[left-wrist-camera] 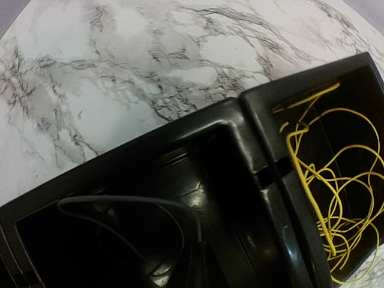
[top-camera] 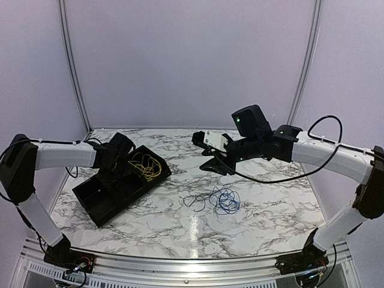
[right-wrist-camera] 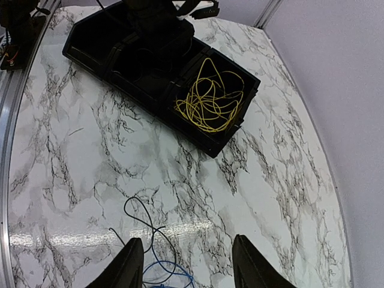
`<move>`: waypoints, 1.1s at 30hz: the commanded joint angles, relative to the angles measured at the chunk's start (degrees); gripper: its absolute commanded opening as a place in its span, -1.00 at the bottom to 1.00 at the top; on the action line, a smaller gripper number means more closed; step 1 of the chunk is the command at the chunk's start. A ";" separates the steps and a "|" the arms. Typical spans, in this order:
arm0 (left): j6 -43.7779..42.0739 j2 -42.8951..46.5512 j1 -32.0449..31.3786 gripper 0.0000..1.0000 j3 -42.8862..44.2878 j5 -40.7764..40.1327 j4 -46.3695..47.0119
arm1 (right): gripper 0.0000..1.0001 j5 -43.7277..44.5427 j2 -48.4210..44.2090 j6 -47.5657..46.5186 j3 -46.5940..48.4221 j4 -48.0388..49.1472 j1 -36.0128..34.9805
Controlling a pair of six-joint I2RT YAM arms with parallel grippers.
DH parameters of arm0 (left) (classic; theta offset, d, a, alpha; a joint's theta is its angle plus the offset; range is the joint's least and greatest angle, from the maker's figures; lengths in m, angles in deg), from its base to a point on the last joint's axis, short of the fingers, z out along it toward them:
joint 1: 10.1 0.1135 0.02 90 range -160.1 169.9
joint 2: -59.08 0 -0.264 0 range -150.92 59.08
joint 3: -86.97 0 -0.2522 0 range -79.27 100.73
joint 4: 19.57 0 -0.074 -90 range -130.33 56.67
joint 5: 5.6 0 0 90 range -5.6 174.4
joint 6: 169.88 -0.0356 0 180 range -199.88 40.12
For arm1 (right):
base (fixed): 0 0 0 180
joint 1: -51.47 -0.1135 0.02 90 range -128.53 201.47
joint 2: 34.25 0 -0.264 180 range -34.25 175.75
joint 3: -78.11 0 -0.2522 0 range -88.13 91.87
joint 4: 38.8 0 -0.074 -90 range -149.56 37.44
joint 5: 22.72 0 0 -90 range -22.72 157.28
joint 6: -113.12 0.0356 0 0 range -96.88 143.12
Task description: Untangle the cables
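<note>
Loopy yellow wire (right-wrist-camera: pixel 209 99), glossy tray (right-wrist-camera: pixel 186 129)

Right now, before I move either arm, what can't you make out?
- Left gripper: tips lost against the black tray in the top view, dark at the bottom edge of the left wrist view.
- Blue cable: cut off by the right wrist view's bottom edge.
- Whether the black cable crosses the blue: too thin in the top view.

Tray (left-wrist-camera: pixel 264 150): black, I see three compartments.
Yellow cable (left-wrist-camera: pixel 311 195): tangled in tray's right compartment.
Dark cable (left-wrist-camera: pixel 120 201): arcs in tray's middle compartment.
</note>
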 commanded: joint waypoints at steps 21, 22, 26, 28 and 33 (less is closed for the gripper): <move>-8.22 13.57 -0.07 -0.18 6.69 -5.06 -10.85 | 0.03 0.89 -1.98 -0.15 -0.60 0.59 2.04; -8.94 13.46 0.18 -0.13 6.91 -6.59 -10.99 | 0.03 0.81 -1.80 -0.14 -0.53 0.59 1.99; -14.08 10.01 2.03 0.07 9.81 -8.45 -12.02 | 0.03 0.76 -1.32 -0.11 -0.13 0.49 1.99; -17.32 7.82 2.83 0.09 11.22 -7.73 -12.23 | 0.03 0.76 -1.30 -0.14 -0.25 0.41 2.03; -25.92 4.22 5.38 0.07 13.42 -3.81 -12.71 | 0.04 0.96 -1.75 -0.07 -0.62 0.22 1.99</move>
